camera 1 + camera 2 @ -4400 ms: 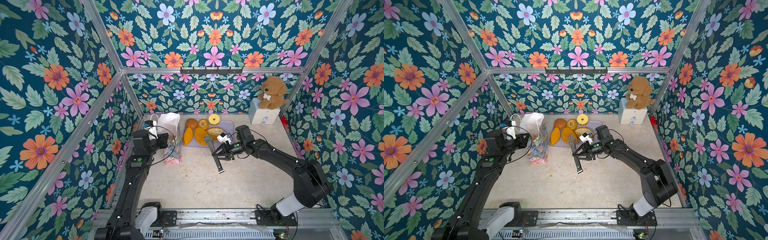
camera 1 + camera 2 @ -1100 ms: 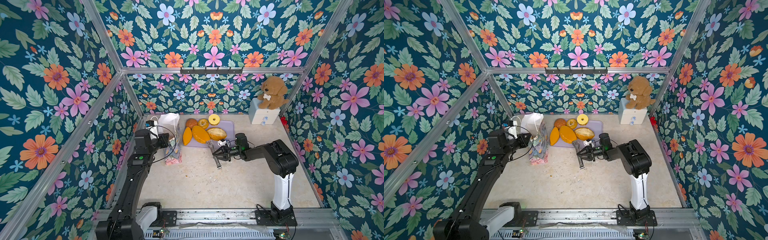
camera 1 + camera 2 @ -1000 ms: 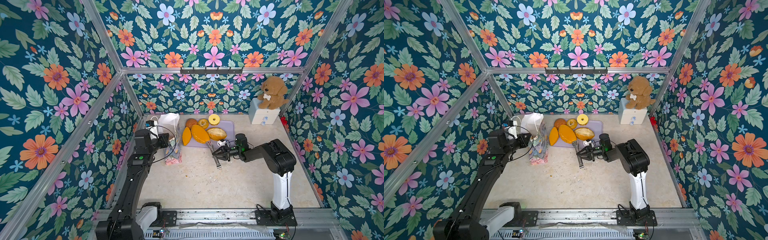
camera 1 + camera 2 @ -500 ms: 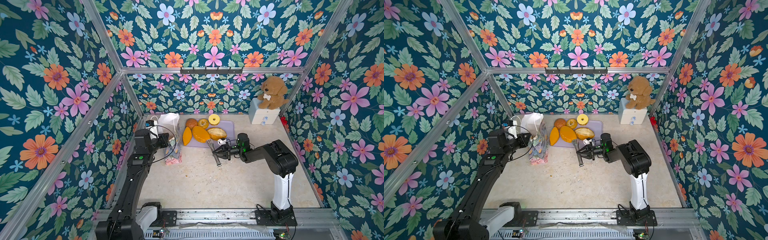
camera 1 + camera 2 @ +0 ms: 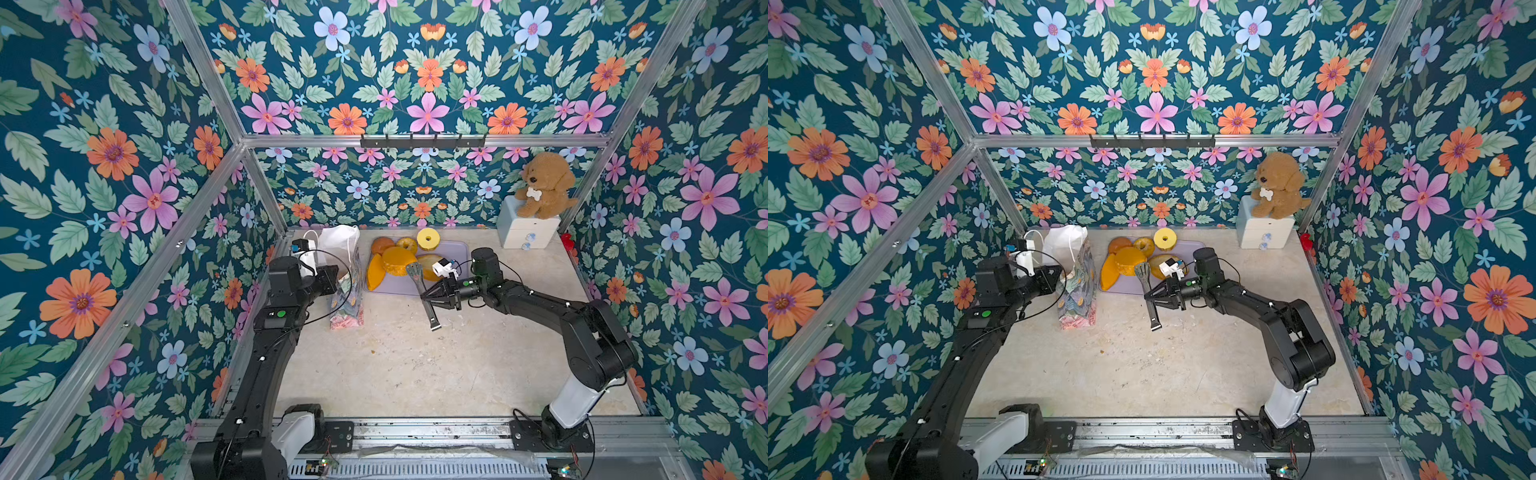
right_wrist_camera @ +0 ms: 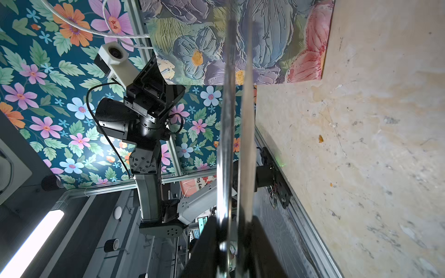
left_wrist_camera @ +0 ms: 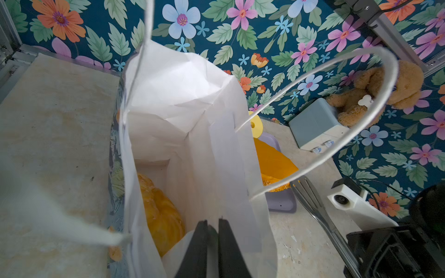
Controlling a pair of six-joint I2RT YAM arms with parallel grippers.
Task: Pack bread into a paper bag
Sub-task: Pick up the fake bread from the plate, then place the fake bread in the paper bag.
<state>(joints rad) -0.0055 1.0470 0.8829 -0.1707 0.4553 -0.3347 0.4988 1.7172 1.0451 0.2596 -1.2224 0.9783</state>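
Observation:
The paper bag (image 5: pixel 341 246) stands upright at the back left, white inside and painted outside (image 6: pixel 240 41). My left gripper (image 7: pixel 213 225) is shut on the bag's near wall, and one golden knobbly bread (image 7: pixel 160 213) lies at the bottom. More bread lies on a lavender tray (image 5: pixel 395 289): a big orange loaf (image 5: pixel 398 261), an orange oval (image 5: pixel 374 279), a brown bun (image 5: pixel 381 245), a small ring (image 5: pixel 406 245), a yellow ring (image 5: pixel 428 238). My right gripper (image 5: pixel 428 296) is shut on metal tongs (image 5: pixel 432 318). The tongs' head (image 5: pixel 415 270) is at the big loaf's edge.
A pale blue-white drawer box (image 5: pixel 524 232) with a brown plush dog (image 5: pixel 544 185) on it stands at the back right. Flowered walls close in three sides. Crumbs dot the stone floor (image 5: pixel 395 365) in front.
The right arm's elbow has swung out to the right and lower, while the tongs' head stays by the big orange loaf. The left arm and the bag have not moved.

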